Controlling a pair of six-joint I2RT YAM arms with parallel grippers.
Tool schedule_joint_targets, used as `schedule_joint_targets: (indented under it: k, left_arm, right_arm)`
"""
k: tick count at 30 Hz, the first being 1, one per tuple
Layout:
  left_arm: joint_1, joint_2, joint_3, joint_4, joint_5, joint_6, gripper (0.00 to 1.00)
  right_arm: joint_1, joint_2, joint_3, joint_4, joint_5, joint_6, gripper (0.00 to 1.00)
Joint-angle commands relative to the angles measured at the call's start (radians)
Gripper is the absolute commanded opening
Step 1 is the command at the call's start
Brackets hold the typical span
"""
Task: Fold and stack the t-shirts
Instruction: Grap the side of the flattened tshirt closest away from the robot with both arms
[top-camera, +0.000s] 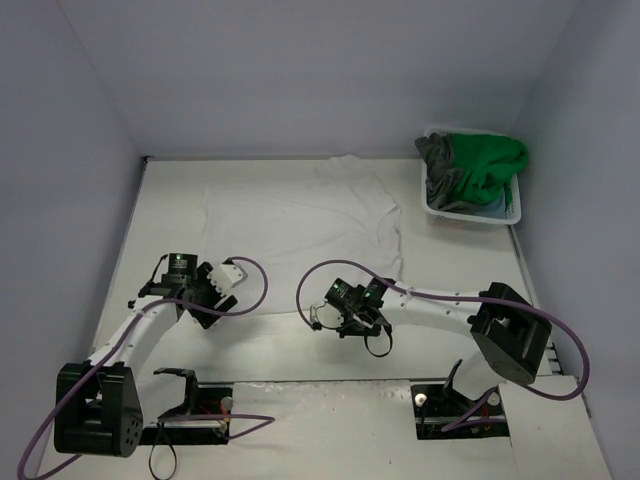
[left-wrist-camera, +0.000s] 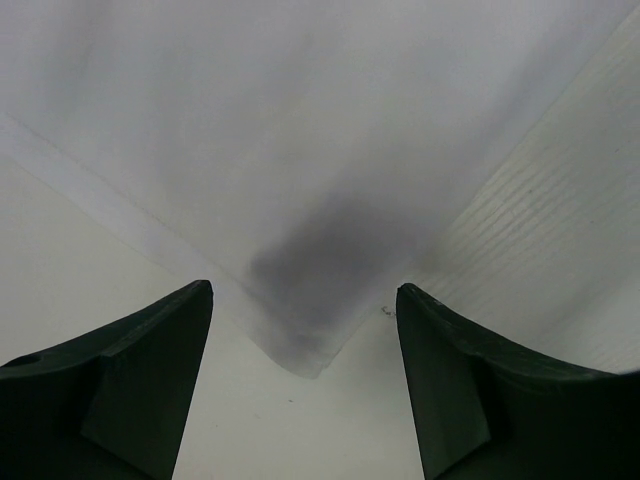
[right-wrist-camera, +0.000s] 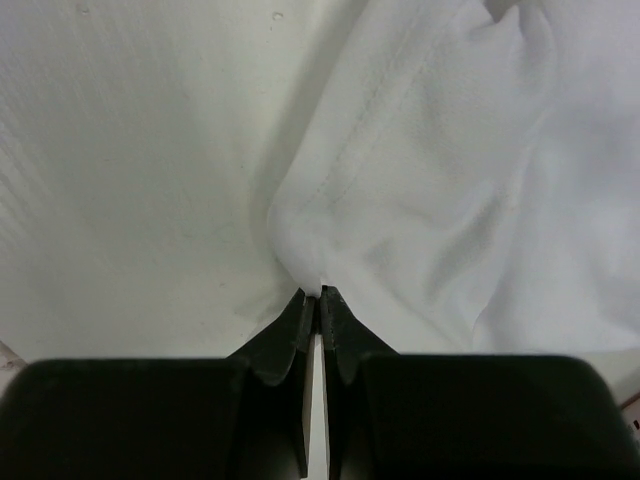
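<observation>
Left tool (left-wrist-camera: 305, 292): open wide. The near-left corner of the white t-shirt (top-camera: 300, 225) lies between its two fingers (left-wrist-camera: 150, 380), and nothing is gripped yet.
Right tool (right-wrist-camera: 320, 292): shut tight. The near-right hem corner of the white t-shirt is pinched at the fingertips, and only a small bite of cloth is seen in the pinch.
Surface (top-camera: 300, 345): bare and pale just in front of the white t-shirt's near hem. The left cloth corner lies flat on it.
Step in hand: judged to be taking both near corners of the white t-shirt, so that the near hem can be carried over for the first fold.
Left-side advice: the tool should be lowered until the fingertips touch the surface, with the corner kept centred between them. It should be closed only once cloth lies well inside the pads.
Right-side advice: the pinch should be kept low and not lifted until the left corner is also held, or the hem will be dragged askew.
Lift advice: both corners are best raised together and level, with the hem kept lightly taut between them.
Risk: the right pinch looks shallow and could slip under tension. A single layer may also slide out on the left.
White t-shirt body: spread across the middle of the surface, with wrinkles along its right side.
Beyond the far-right corner of the white t-shirt: a laundry basket (top-camera: 505, 212) holds the green t-shirt (top-camera: 490, 160) and the dark grey t-shirt (top-camera: 437, 155), both unfolded.
</observation>
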Motion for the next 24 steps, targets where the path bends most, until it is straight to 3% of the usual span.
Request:
schedule_joint_targets:
  k: [1,14,24]
  left_arm:
    - [-0.003,-0.005,0.089,-0.069,0.033,0.027,0.69]
    - [-0.003,0.076,0.143,-0.271,0.085,0.099,0.69]
    - [-0.003,0.124,0.074,-0.124,0.01,0.082,0.69]
  right_arm:
    - [-0.017,-0.047,0.026,-0.008,0.008,-0.013,0.0]
    - [-0.031,-0.039,0.033,-0.006,0.004,-0.011,0.0]
    - [-0.034,-0.029,0.043,-0.005,-0.011,-0.011,0.0]
